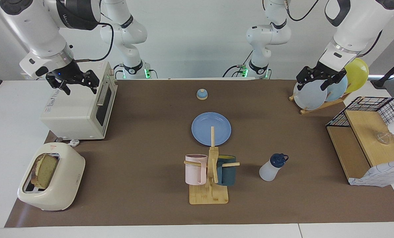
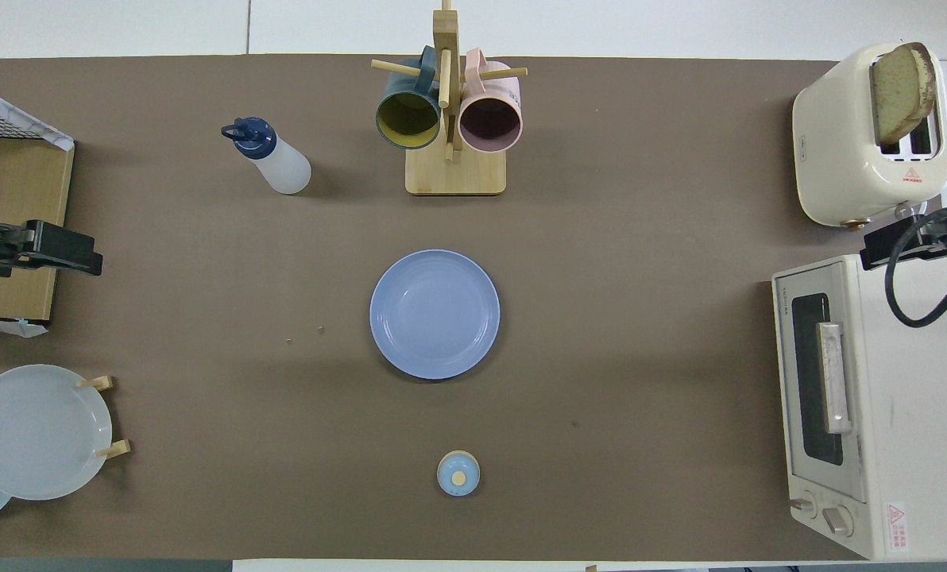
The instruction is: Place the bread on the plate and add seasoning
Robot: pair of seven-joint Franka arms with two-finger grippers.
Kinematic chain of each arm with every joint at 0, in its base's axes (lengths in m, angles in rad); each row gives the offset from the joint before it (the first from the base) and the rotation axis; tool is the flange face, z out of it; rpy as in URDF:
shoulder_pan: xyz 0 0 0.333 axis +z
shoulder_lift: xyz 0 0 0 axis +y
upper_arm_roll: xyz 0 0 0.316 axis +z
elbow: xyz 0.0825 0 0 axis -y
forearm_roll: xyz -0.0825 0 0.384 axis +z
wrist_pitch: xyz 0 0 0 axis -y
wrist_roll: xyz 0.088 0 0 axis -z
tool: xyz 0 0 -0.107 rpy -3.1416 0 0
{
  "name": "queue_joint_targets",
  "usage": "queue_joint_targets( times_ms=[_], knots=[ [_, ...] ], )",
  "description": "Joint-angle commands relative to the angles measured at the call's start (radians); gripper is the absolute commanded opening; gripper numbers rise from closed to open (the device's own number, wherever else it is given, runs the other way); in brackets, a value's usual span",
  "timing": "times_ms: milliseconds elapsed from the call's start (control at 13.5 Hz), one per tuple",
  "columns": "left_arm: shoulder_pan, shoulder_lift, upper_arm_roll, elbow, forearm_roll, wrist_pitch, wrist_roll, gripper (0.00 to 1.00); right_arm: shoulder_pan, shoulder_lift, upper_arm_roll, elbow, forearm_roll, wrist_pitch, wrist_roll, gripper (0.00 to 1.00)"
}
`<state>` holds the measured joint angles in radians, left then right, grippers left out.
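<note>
The bread [image 1: 45,170] stands in a slot of the cream toaster [image 1: 51,178] at the right arm's end of the table; it also shows in the overhead view [image 2: 901,91]. The blue plate [image 1: 203,127] lies empty at the table's middle [image 2: 434,314]. The seasoning bottle [image 1: 272,168] stands upright, farther from the robots than the plate, toward the left arm's end [image 2: 275,159]. My right gripper [image 1: 79,86] is open and empty, raised over the toaster oven [image 1: 78,112]. My left gripper [image 1: 314,82] is open and empty, raised over the left arm's end of the table.
A mug tree [image 1: 210,172] with a pink and a dark teal mug stands beside the bottle, farther from the robots than the plate. A small blue-domed bell [image 1: 202,94] sits nearer the robots. A wire basket on a wooden shelf [image 1: 369,142] stands at the left arm's end.
</note>
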<state>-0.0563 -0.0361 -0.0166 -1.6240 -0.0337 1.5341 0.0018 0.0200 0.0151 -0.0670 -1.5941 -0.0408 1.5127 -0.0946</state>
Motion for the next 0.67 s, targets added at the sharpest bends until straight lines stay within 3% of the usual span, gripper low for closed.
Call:
queue_joint_targets(
  times_ms=[0, 371, 593],
  knots=[
    [0.003, -0.007, 0.000, 0.003, 0.011, -0.009, 0.012, 1.00, -0.009, 0.008, 0.001, 0.014, 0.024, 0.006, -0.027, 1.00],
    [0.003, -0.007, 0.000, 0.003, 0.009, -0.011, 0.014, 1.00, -0.011, 0.005, 0.001, 0.009, 0.025, 0.069, -0.016, 1.00],
    [0.003, -0.008, 0.000, 0.003, 0.011, -0.012, 0.012, 1.00, -0.009, 0.013, 0.003, -0.007, 0.022, 0.240, -0.028, 1.00]
  ],
)
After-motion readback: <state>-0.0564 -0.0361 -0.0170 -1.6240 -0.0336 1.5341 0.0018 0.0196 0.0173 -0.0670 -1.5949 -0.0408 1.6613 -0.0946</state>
